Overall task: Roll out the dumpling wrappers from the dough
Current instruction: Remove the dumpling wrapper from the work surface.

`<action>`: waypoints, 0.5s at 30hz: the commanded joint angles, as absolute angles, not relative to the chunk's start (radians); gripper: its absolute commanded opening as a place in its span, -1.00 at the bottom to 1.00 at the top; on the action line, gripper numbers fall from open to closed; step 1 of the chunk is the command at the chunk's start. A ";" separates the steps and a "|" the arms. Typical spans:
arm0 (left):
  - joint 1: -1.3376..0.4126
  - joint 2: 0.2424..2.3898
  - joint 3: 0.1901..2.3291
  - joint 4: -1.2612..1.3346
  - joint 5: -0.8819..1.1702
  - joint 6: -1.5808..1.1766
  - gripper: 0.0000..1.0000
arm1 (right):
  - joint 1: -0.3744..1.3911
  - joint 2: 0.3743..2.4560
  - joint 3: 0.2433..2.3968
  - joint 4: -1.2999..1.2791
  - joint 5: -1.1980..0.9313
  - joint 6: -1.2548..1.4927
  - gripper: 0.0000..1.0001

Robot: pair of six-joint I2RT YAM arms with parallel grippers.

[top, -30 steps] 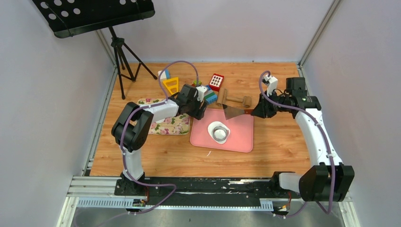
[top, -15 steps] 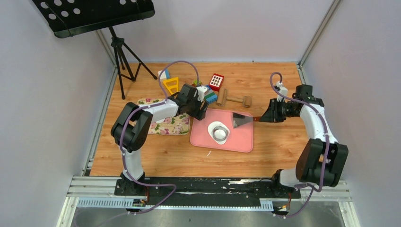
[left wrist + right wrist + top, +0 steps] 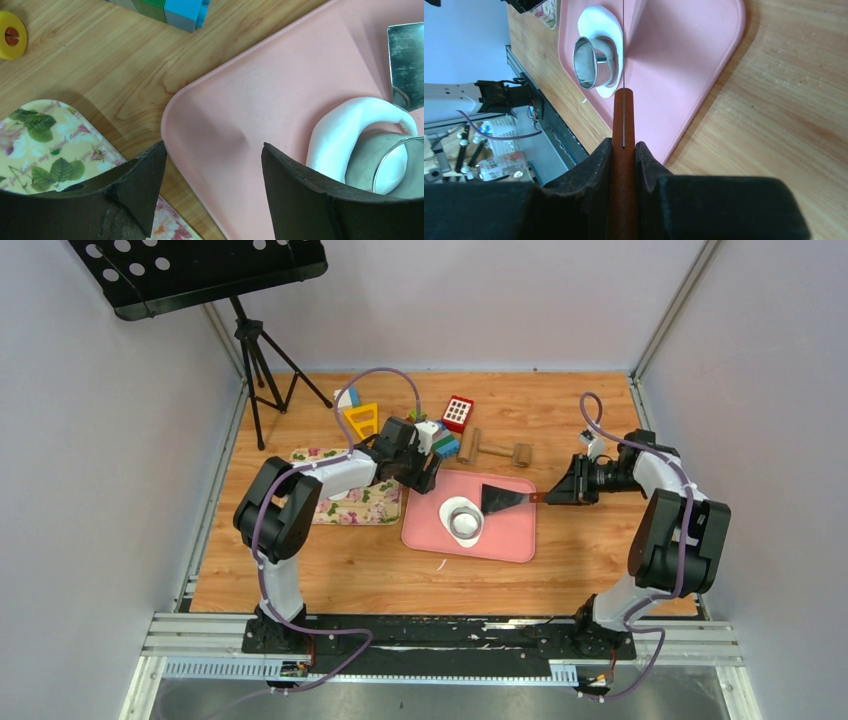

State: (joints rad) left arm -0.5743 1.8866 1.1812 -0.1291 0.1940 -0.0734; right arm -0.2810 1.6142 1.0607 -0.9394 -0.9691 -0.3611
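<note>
Dough [image 3: 596, 17] lies flat on the mat [image 3: 684, 50] with the ring [image 3: 589, 62] on top, so my right gripper [image 3: 623, 150], clamped on the scraper [image 3: 623, 115], should slide the blade low and slow under its edge without bumping the ring, while my left gripper [image 3: 212, 170] hovers beside, jaws apart, empty.

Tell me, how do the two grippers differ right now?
The left gripper is open and empty; the right gripper is shut on the scraper by its brown handle. The left gripper hangs over a corner of the pink mat; the right gripper is beside the mat, over the wooden table. Both are dark-coloured.
</note>
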 commanded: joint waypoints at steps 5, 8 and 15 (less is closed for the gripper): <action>-0.576 1.827 1.191 -0.095 0.219 -0.092 0.54 | -0.351 1.738 1.077 -1.028 -1.024 -0.463 -1.00; -0.577 1.819 1.190 -0.098 0.215 -0.088 0.54 | -0.351 1.779 1.086 -1.053 -1.051 -0.490 -1.00; -0.577 1.809 1.190 -0.101 0.216 -0.089 0.54 | -0.353 1.881 1.125 -1.156 -1.121 -0.590 -1.00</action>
